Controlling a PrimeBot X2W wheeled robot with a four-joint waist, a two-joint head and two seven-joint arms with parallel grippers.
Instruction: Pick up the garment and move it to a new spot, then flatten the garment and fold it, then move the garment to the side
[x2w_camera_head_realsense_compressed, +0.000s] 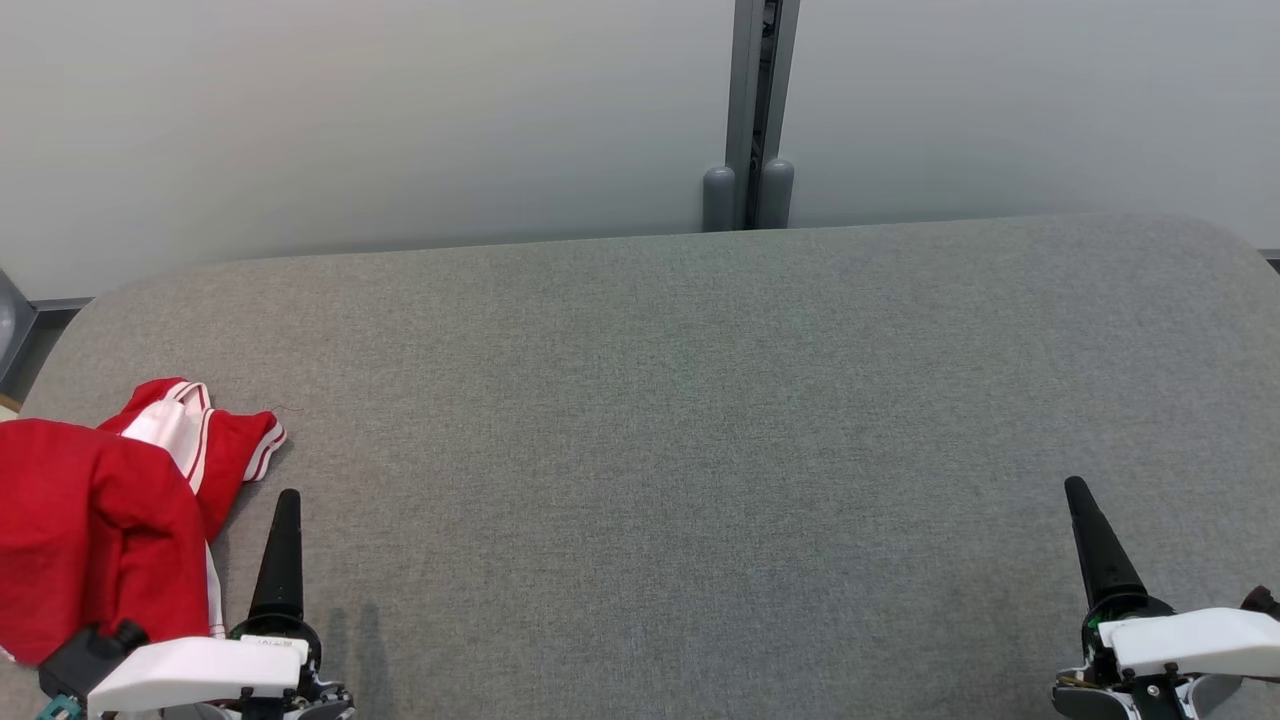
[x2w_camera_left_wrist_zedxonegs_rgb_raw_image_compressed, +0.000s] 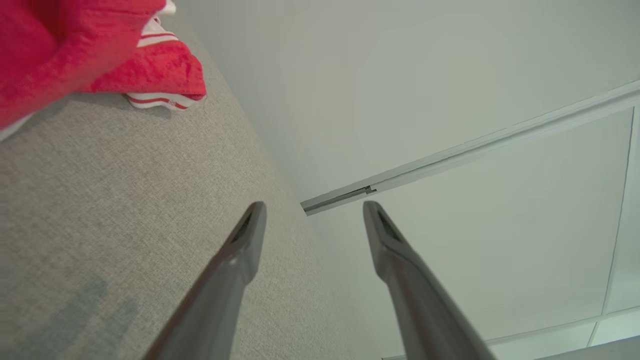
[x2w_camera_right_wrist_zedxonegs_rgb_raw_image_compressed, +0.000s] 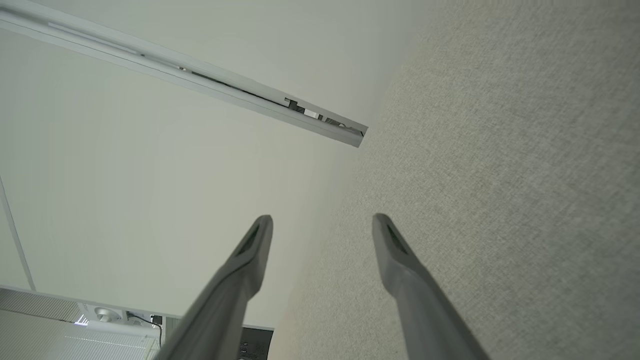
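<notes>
**A:** Jaws first: how do they stand?

**B:** Both pairs are apart and hold nothing. The left gripper (x2w_camera_left_wrist_zedxonegs_rgb_raw_image_compressed: 314, 207) and the right gripper (x2w_camera_right_wrist_zedxonegs_rgb_raw_image_compressed: 322, 218) hover over the grey table (x2w_camera_head_realsense_compressed: 650, 400), touching no cloth.

**A:** And the garment?

**B:** The red garment (x2w_camera_head_realsense_compressed: 95, 520) is a crumpled heap at the table's near left edge, just outside the left gripper. It runs roughly near to far. The right gripper is well apart, so I'd judge it the left arm's reach.
</notes>
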